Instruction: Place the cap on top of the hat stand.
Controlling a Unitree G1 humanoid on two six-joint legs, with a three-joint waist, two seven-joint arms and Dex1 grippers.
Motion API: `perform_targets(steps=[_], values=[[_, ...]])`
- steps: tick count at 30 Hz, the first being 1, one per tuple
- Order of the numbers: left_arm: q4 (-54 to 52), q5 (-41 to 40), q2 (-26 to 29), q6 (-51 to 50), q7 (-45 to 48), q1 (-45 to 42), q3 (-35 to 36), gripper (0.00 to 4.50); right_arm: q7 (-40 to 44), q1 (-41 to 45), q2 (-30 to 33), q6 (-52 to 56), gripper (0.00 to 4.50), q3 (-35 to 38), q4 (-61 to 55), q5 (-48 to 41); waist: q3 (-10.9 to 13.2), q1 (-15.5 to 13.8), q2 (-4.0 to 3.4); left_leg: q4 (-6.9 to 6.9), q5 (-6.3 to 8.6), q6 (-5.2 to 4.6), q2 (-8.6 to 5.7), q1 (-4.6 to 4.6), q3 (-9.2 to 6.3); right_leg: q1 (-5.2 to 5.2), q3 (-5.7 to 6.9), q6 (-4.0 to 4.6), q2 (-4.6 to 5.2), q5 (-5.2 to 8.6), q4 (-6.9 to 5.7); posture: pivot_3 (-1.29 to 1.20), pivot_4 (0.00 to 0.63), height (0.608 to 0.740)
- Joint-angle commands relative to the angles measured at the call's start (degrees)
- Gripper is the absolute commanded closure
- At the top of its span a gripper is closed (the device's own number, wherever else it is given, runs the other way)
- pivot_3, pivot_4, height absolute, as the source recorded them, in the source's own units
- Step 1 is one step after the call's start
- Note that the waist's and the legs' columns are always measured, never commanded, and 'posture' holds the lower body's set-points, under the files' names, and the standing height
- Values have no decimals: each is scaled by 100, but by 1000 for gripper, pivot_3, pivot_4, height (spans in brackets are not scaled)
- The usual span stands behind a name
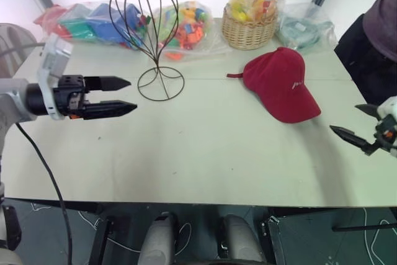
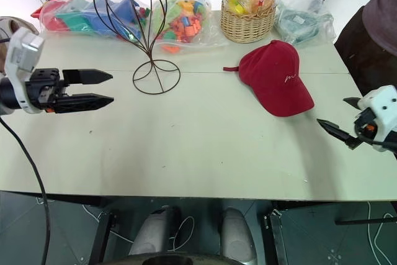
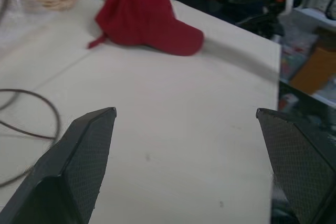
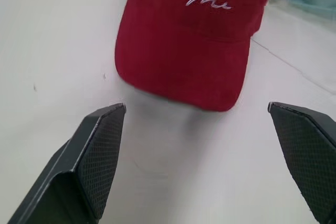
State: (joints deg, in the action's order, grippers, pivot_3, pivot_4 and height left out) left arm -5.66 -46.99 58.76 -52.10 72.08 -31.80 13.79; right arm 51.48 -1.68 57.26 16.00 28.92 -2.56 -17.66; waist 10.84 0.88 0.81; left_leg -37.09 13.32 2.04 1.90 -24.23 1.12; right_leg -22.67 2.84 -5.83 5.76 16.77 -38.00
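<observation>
1. Two risks stand out. The cap is soft fabric lying flat on the bench, so a pinch on the brim alone could let the crown sag or slip free during the lift. The hat stand is thin wire on a light ring base, so a nudge from either arm while the cap is lowered could tip or slide it.
2. A further hazard is the clutter behind: the wicker basket and the bags of toys sit close behind the stand, and a wide swing could catch them.
3. Right hand has its two fingers spread wide and holds nothing. It hovers near the bench's right edge, and in its wrist view the cap's brim lies just ahead, between the lines of the two fingers but not touching them.
4. Left hand is also open and empty, pointing across the bench. It hovers just left of the stand's ring base, apart from it, with the cap well away on the far side of the stand.
5. Cap and stand are well apart: the cap rests right of centre with its brim towards the robot and the strap end facing the stand; the stand is upright, left of centre, and bare.
</observation>
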Motion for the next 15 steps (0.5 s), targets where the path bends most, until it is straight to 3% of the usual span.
perform_targets(steps=[1,4,11,15], values=[[-42,-73,82,-5,136,-229,-89,0,-477,34,52,-1321,47,-426,-80,1028,0,-11,0,0,0,0,0,0,1,0,-2,0,0,0,0,0,150,740],[43,-117,-54,-61,192,-410,-263,0,-1236,201,124,-3116,47,-1095,524,2317,1,-12,2,-1,0,0,0,-2,1,-3,-3,0,0,0,0,0,150,740],[334,123,-187,68,400,-568,-673,0,-2570,866,336,-5475,47,-1785,2036,3714,2,-3,0,-2,-1,1,-1,-2,12,-10,-18,-1,-1,0,-2,0,150,740],[418,167,-271,52,418,-710,-791,0,-4402,1475,738,-6612,47,-2512,3380,5452,2,13,0,-3,-1,2,-1,-1,17,-12,-24,0,-1,0,-4,0,150,740]])
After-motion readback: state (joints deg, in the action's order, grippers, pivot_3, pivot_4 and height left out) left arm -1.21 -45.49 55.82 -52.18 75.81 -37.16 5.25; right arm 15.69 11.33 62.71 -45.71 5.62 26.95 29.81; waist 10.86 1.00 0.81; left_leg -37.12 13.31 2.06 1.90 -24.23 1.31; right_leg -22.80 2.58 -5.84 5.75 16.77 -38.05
